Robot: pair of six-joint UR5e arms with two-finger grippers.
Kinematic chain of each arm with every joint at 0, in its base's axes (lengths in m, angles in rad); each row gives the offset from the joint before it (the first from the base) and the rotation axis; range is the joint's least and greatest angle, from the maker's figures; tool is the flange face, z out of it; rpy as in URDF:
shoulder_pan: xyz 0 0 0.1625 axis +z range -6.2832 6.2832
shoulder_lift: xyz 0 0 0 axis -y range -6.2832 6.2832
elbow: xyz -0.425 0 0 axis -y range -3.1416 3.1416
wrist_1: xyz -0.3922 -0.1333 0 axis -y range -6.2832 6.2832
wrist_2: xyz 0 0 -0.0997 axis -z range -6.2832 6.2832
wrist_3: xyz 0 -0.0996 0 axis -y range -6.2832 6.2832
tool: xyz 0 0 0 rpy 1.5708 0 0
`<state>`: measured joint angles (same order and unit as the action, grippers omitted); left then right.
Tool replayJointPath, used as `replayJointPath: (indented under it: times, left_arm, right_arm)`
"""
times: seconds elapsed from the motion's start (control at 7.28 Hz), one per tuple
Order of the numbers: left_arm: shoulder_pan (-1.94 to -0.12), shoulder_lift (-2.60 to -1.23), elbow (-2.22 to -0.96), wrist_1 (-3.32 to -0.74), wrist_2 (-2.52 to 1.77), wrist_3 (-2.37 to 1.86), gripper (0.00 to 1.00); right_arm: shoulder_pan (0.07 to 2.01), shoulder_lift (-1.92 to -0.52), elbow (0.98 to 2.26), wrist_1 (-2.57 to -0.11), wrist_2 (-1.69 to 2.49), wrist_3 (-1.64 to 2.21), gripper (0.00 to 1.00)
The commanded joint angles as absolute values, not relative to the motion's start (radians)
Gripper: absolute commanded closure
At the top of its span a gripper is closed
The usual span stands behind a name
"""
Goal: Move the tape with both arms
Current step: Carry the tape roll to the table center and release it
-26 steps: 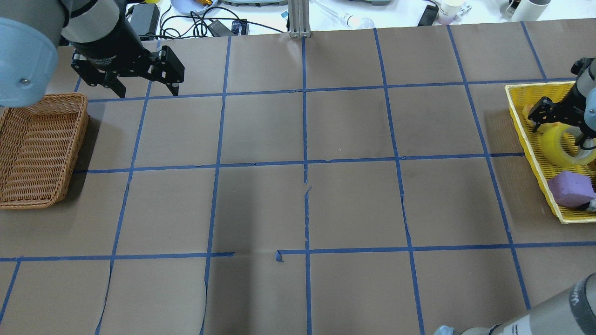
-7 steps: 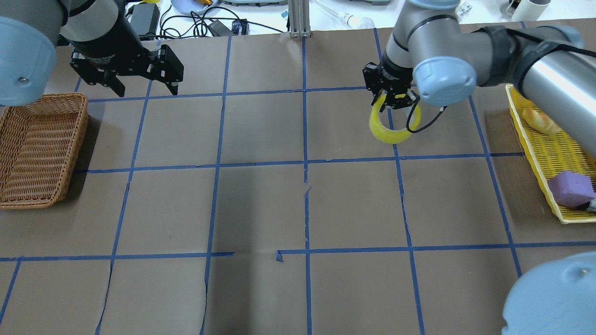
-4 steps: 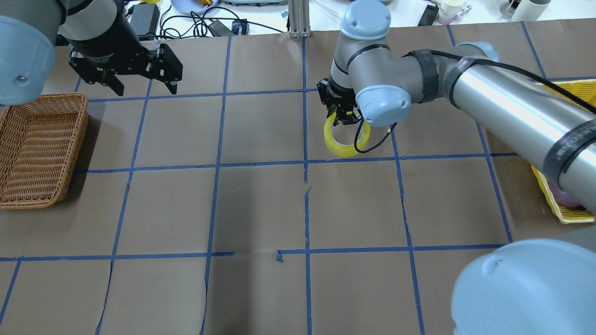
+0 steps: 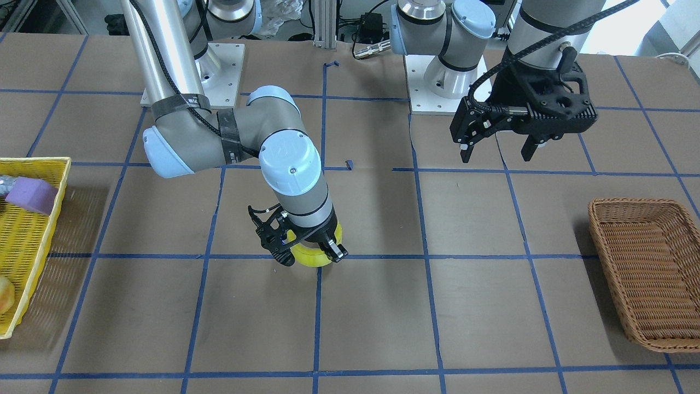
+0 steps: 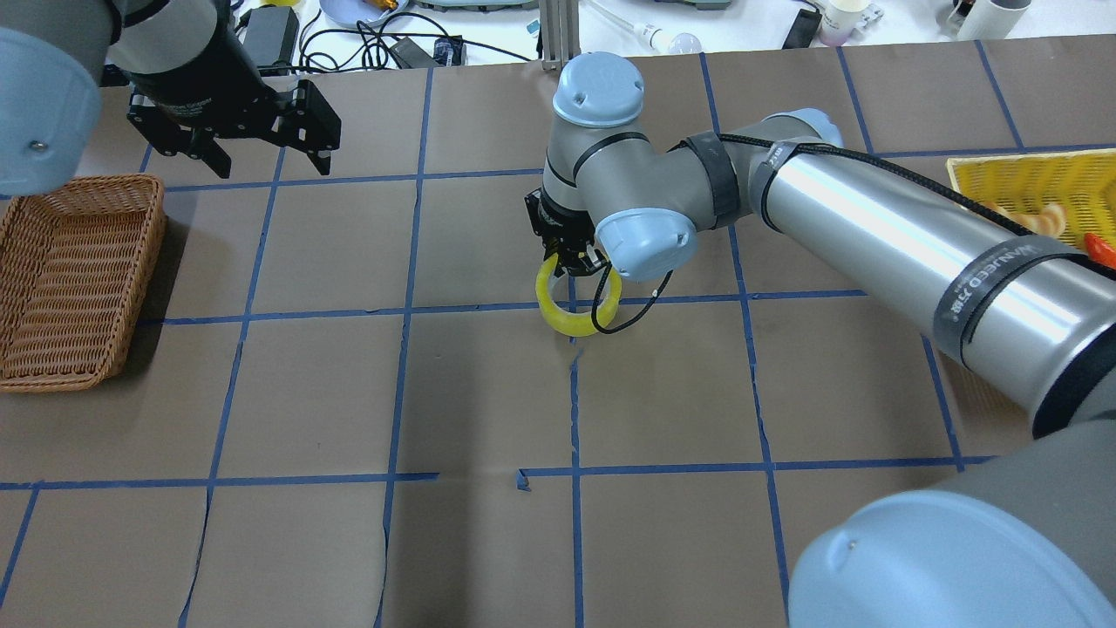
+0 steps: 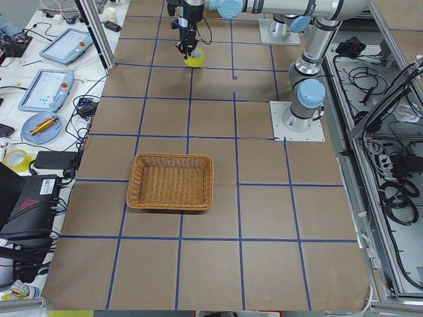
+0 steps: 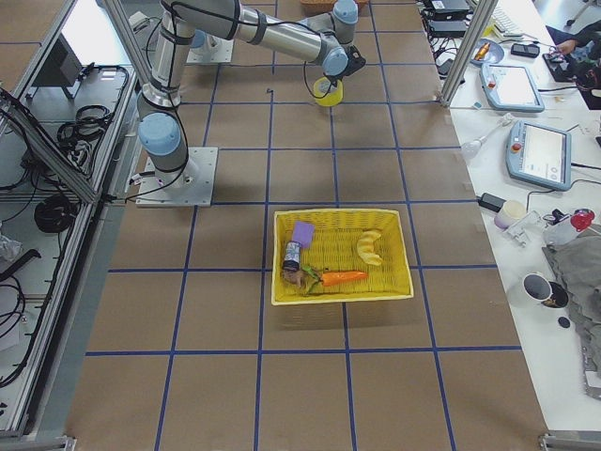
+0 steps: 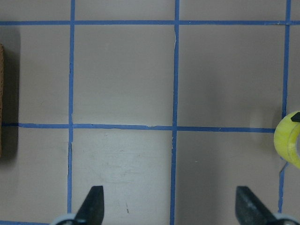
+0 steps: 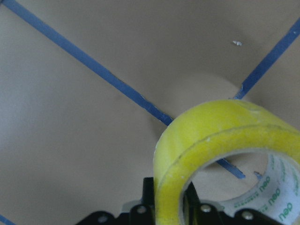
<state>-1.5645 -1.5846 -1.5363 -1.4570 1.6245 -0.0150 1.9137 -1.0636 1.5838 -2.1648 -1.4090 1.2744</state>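
Hanging below the right claw (image 5: 572,264), tape (image 5: 558,316) pinched at its upper rim, left claw (image 5: 272,164) spread wide, well apart

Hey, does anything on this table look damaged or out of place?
Yes: one blue grid line, on the robot's side of the tape, has a gap near the middle, with a torn end folded askew beside it. The tape itself hangs tidily, the right gripper shut on it.

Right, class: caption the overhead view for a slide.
Right pincer holds the yellow tape mid-table; left pincer hangs open near the wicker basket.
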Motion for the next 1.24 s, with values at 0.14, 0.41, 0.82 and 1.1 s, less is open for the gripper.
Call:
replayJointPath:
  times: [0.14,0.41,0.82,1.1]
  left_arm:
    - [-1.565,-1.585,-1.536,-1.457,1.624,-0.015,0.0]
    - [-1.565,-1.583,-1.539,-1.457,1.624,-0.015,0.0]
    - [-1.563,-1.583,-1.537,-1.457,1.624,-0.014,0.0]
    - [-1.566,-1.589,-1.545,-1.456,1.624,-0.026,0.0]
  right_arm:
    - [1.921,-1.066,1.634,-2.161,-1.401,1.278,1.0]
    - [1.921,-1.068,1.643,-2.158,-1.39,1.29,0.79]
    - [1.921,-1.072,1.643,-2.155,-1.382,1.289,0.0]
    - [1.899,-1.106,1.626,-2.123,-1.371,1.272,0.0]
